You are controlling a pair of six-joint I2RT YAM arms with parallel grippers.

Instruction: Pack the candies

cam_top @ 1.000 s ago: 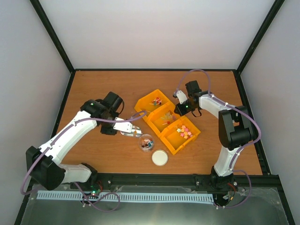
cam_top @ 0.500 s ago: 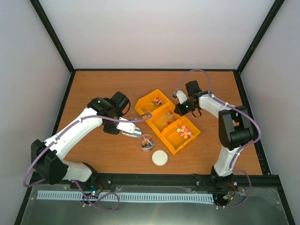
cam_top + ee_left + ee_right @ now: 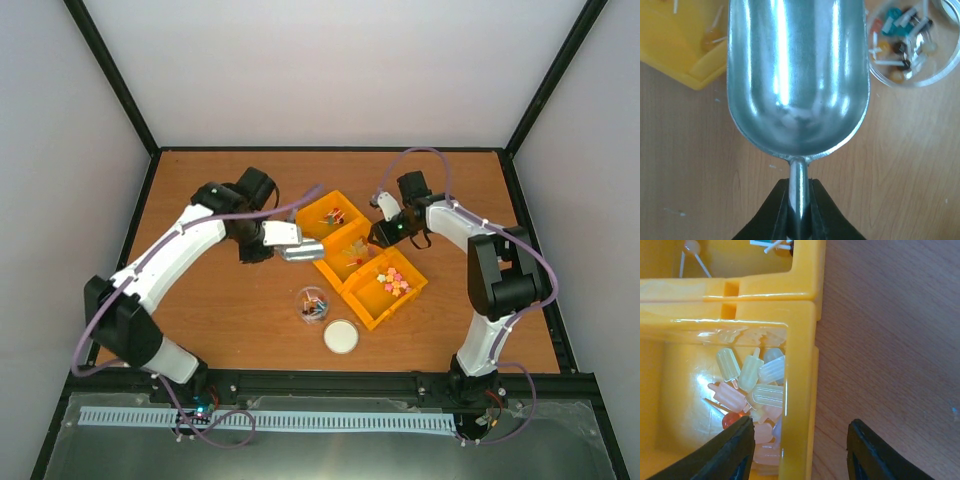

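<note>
At the left gripper, clamping both black fingers tight around the thin stem of the metal scoop, holding its bowl pointing away from the wrist above the wooden table. Not touching the wood but hanging clear of it. Just past the bowl's right rim, sitting in a clear round cup: candies, a mixed heap with teal, orange and dark pieces and white sticks. Off the bowl's left rim, showing a corner of a yellow bin. From overhead, hanging the scoop just beside the left edge of the row of three yellow bins, with the cup nearer the arm bases and a white round lid lying near it, not touching.

At the right gripper, standing spread and straddling a bin wall without touching it: one finger inside the bin, the other over bare table outside. Inside that bin, piling against the wall, lolly-shaped candies in pale yellow, pink and white, one orange-red. Beyond the divider, showing a neighbouring bin with thin white sticks.
</note>
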